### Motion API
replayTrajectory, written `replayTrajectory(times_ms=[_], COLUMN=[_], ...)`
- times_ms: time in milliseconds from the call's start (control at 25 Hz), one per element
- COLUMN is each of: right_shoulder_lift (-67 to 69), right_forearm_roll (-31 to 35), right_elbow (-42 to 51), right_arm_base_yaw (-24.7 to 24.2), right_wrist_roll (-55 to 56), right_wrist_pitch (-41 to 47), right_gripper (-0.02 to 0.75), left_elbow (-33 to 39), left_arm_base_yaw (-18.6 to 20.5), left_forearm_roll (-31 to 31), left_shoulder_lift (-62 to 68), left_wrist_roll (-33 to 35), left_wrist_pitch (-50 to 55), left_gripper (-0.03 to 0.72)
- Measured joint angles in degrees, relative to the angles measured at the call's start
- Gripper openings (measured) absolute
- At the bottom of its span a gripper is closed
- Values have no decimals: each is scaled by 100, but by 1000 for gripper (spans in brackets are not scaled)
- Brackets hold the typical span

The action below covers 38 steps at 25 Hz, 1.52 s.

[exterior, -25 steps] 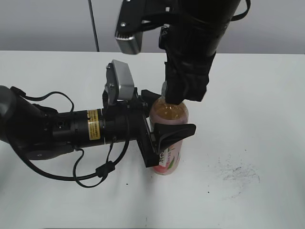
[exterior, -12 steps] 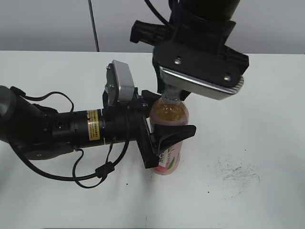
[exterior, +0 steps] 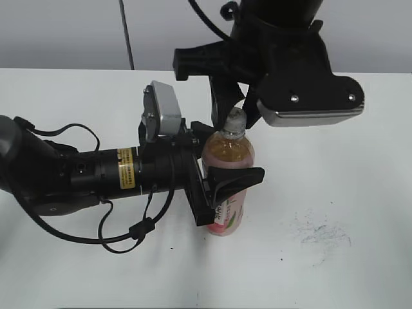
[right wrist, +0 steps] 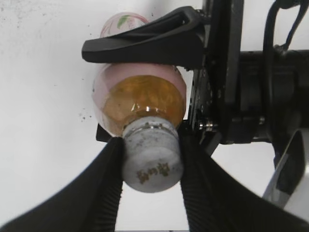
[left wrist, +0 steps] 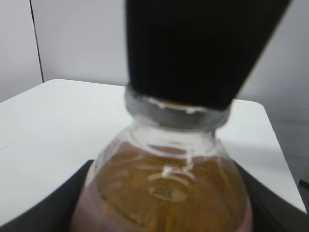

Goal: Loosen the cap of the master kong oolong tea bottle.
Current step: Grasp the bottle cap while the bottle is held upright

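The master kong oolong tea bottle [exterior: 229,153] stands upright on the white table, amber tea above a pink label. My left gripper [exterior: 223,154] reaches in from the left and is shut on the bottle's body, with one black jaw in front and one behind. My right gripper [exterior: 234,115] comes down from above, its two fingers closed on the sides of the grey-white cap [exterior: 237,116]. In the right wrist view the cap [right wrist: 152,157] sits pinched between my fingers [right wrist: 152,169] above the bottle [right wrist: 140,104]. In the left wrist view the bottle shoulder [left wrist: 164,188] fills the frame and a black finger [left wrist: 193,48] hides the cap.
The left arm and its cables [exterior: 122,238] lie across the table's left half. Dark scuff marks [exterior: 322,235] are on the table [exterior: 360,193] to the bottle's right. A grey wall and a thin black pole [exterior: 126,32] stand behind.
My right wrist has turned about the cap: its camera housing swung from the left side round to the right. The cap now shows in the exterior view. The left arm and bottle stayed still.
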Motion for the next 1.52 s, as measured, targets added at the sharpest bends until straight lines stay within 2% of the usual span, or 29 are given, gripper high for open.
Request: replayTrajectory(times_ms=[280,880,1120,1280,1520], right_shoulder_lift=[0,-116,-153,-201,-330], right_forearm_roll=[-45,-134,134,-261,-866], right_elbow=[-41,-80,-101,-101,-101], right_arm_base_yaw=[6,17,17,-49,-660], right_wrist_roll=[-413,-252,-619,647,4101], right_wrist_pitch=[0,6,6,6,6], right_gripper=[276,273,273,273,273], left_elbow=[0,0,0,0,0], left_arm_base_yaw=[0,0,0,0,0], left_forearm_roll=[-23,-70,-77,-82,-82], left_shoulder_lift=[0,0,0,0,0], left_wrist_roll=[-7,-50,-57,-60,-64], left_wrist_pitch=[5,25,36,36,36], left_gripper=[445,445,445,445,445])
